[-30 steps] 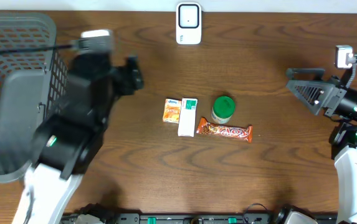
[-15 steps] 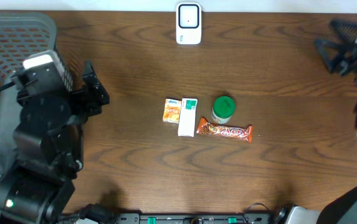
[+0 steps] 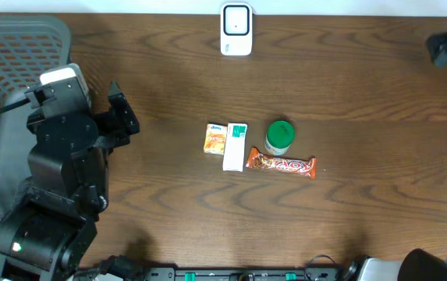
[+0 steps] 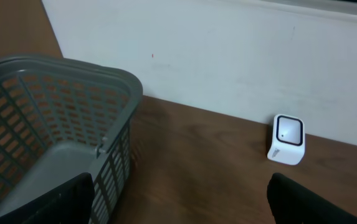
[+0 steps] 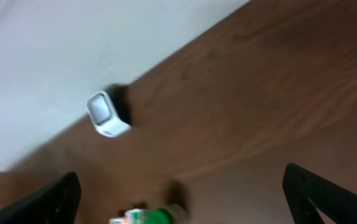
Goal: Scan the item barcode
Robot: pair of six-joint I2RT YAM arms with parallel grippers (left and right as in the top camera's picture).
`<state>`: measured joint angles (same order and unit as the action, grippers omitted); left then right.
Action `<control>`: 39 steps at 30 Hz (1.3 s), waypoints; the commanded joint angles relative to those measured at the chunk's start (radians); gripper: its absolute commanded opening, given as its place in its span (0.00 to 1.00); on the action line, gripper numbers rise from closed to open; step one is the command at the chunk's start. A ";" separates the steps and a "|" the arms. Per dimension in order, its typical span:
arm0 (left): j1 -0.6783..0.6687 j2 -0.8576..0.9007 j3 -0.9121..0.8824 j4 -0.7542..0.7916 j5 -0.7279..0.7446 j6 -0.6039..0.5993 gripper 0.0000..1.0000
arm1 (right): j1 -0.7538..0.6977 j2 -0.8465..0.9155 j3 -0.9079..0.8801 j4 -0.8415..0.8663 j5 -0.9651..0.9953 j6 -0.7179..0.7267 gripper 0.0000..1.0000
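Right tool (image 5: 178,193) now near table (image 3: 363,226) corner, jaws seemingly wide.

On the table (image 3: 363,218), a small carton (image 3: 216,138) touches the box (image 3: 235,146) on its left. A candy bar (image 3: 281,165) lies just right of the box, a tub (image 3: 279,136) right of it behind the bar. The scanner (image 3: 236,30) stands well behind the box, the basket (image 3: 12,35) far to its left.

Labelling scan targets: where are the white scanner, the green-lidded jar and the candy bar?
white scanner (image 3: 236,30), overhead view, its top face
green-lidded jar (image 3: 280,133), overhead view, the lid
candy bar (image 3: 281,165), overhead view, middle of wrapper
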<state>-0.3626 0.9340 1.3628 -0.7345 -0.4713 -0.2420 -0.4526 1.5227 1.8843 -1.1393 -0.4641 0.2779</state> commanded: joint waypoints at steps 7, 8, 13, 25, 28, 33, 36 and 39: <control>0.002 0.025 -0.011 0.002 -0.016 -0.025 0.89 | 0.151 0.022 -0.153 0.069 -0.015 0.030 0.99; 0.002 0.025 -0.011 0.002 -0.016 -0.025 0.89 | 0.171 0.022 -0.161 0.066 -0.010 0.024 0.98; 0.002 0.025 -0.011 -0.004 -0.016 -0.025 0.89 | 0.287 0.021 -0.166 0.047 0.137 0.015 0.95; 0.002 0.026 -0.011 -0.051 -0.016 -0.024 0.89 | 0.495 0.021 -0.194 -0.088 0.476 0.177 0.98; 0.002 0.026 -0.011 -0.051 -0.016 -0.024 0.89 | 0.546 0.021 -0.194 -0.121 0.515 0.156 0.98; 0.002 0.026 -0.011 -0.051 -0.016 -0.024 0.89 | 0.661 0.022 -0.237 -0.129 0.515 0.017 0.99; 0.002 0.026 -0.011 -0.051 -0.016 -0.024 0.89 | 0.724 0.022 -0.304 -0.128 0.517 -0.073 0.99; 0.002 0.026 -0.011 -0.051 -0.016 -0.024 0.89 | 0.769 0.022 -0.399 -0.110 0.514 -0.097 0.99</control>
<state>-0.3626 0.9634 1.3628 -0.7849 -0.4744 -0.2619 0.2867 1.5482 1.5463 -1.2552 0.0341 0.2581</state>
